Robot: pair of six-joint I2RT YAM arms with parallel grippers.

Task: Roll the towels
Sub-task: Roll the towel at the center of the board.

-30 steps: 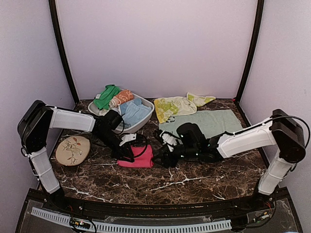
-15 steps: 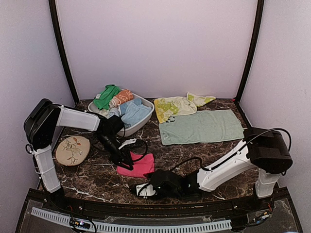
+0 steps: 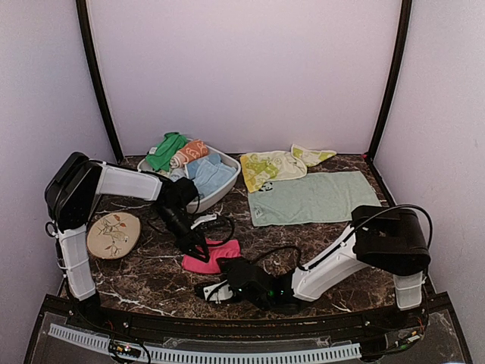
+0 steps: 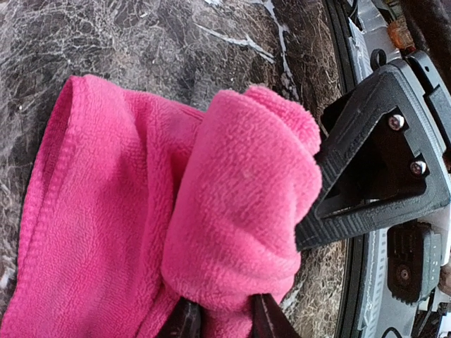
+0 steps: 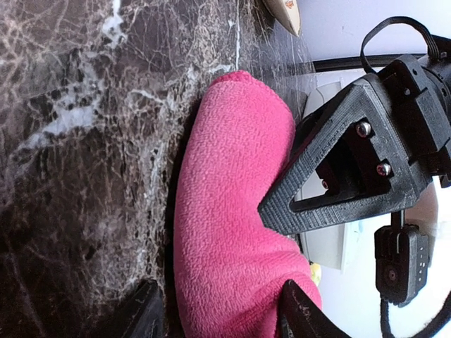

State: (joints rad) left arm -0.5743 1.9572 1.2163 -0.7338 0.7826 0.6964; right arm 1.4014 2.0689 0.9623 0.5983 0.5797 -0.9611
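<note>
The hot-pink towel lies partly rolled on the marble, left of centre. My left gripper comes at it from the back left and is shut on a thick fold of the pink towel, its fingertips pinching the cloth. My right gripper reaches in low from the front. It is open and straddles the rolled end of the pink towel. The mint towel lies flat at the back right. Behind it, the yellow-lime towel lies crumpled.
A grey basin at the back left holds green, orange and blue cloths. A round flowered plate lies at the left. A black cable loops beside the left gripper. The right arm lies low across the front of the table.
The right arm has swung from the table's middle down to the front, and its gripper now reaches the pink towel's near end. The left gripper has kept its hold and shifted slightly.
</note>
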